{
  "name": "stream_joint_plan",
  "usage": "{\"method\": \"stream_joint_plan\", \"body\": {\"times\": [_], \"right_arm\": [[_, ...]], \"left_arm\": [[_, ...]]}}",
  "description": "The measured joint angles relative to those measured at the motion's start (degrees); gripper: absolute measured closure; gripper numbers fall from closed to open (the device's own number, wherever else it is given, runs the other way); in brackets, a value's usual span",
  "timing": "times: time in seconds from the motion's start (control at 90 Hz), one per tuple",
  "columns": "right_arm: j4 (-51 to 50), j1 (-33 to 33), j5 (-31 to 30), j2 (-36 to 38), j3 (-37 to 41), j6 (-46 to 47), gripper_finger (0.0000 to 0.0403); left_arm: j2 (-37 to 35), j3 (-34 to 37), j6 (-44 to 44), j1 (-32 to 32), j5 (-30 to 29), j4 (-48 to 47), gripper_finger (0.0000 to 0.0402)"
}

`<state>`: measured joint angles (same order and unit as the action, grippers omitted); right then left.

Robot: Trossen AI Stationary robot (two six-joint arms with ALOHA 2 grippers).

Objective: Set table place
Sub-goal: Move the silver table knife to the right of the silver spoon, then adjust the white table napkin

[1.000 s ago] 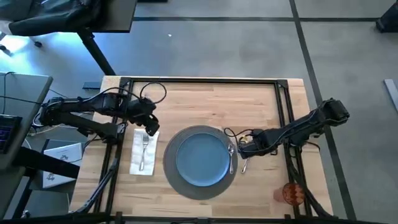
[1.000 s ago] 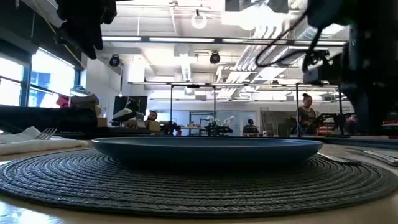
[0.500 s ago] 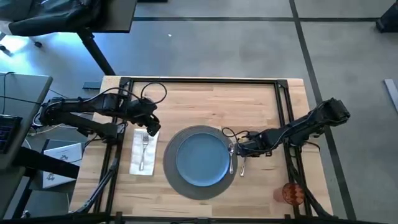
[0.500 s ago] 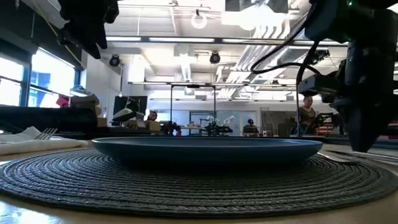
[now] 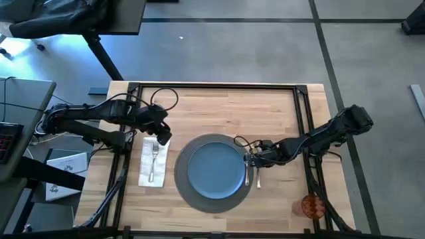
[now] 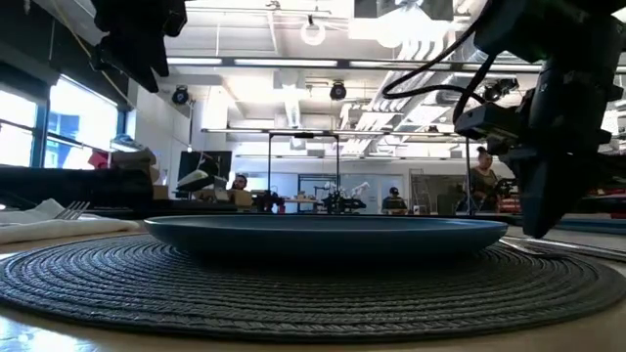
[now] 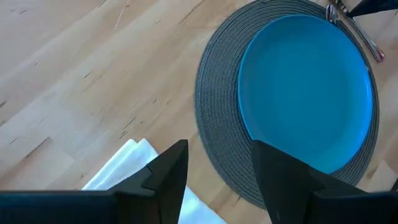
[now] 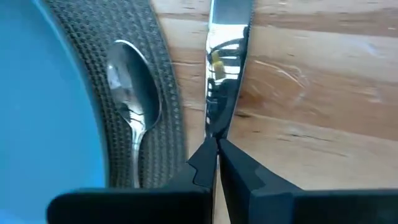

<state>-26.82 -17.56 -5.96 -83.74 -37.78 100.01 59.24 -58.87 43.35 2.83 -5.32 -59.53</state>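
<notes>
On the table [image 5: 265, 106] a blue plate [image 5: 214, 169] sits on a round dark woven mat [image 5: 214, 206]. To the right of the plate a spoon [image 8: 130, 93] lies on the mat's edge. A knife [image 8: 227, 62] lies flat on the wood beside the spoon. My right gripper [image 5: 251, 159] is shut and low over the spoon and knife. To the left of the mat a fork [image 5: 154, 156] lies on a white napkin [image 5: 146, 174]. My left gripper [image 7: 217, 180] hangs open above the napkin's far end and holds nothing. My right gripper comes down from above, slanting in from the table's right. Its shut fingertips [image 8: 205, 158] meet one end of the knife [image 8: 214, 127]. The knife lies flat on the table and runs straight away from the fingertips. I cannot tell whether any of the knife is between the fingers.
An orange cup [image 5: 312, 206] stands at the near right corner, by the black frame rail. The frame runs along the table's edges. Bare wood lies on the far side of the mat. In the low view my right gripper [image 6: 543, 200] stands just beyond the mat's right rim.
My right gripper has moved toward the table's left, toward the plate, staying low and shut. The knife has slid with it and now lies closer to the spoon. My left gripper has kept still.
</notes>
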Motion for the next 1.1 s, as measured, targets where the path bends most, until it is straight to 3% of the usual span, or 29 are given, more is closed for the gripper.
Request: {"method": "stream_joint_plan", "body": {"times": [0.356,0.567,0.7,0.933,1.1], "right_arm": [[0.8,-0.1,0.0,1.0,-0.5,-3.1,0.0401],[-10.6,-0.1,-2.2,1.3,-8.5,-7.2,0.0401],[-13.7,-0.1,-4.4,1.4,-13.6,-11.4,0.0401],[-14.1,-0.1,-10.8,1.4,-18.3,-15.6,0.0401],[-14.1,0.2,-12.1,1.4,-18.5,-15.6,0.0401]], "left_arm": [[0.0,0.0,0.0,0.0,0.2,-0.1,0.0241],[0.0,0.0,2.0,0.0,3.5,-0.9,0.0241],[0.0,0.2,3.7,-0.7,1.8,-4.2,0.0241],[-1.7,9.5,4.6,2.1,4.2,-6.3,0.0241],[-2.6,18.0,4.5,4.2,4.1,-6.0,0.0241]]}}
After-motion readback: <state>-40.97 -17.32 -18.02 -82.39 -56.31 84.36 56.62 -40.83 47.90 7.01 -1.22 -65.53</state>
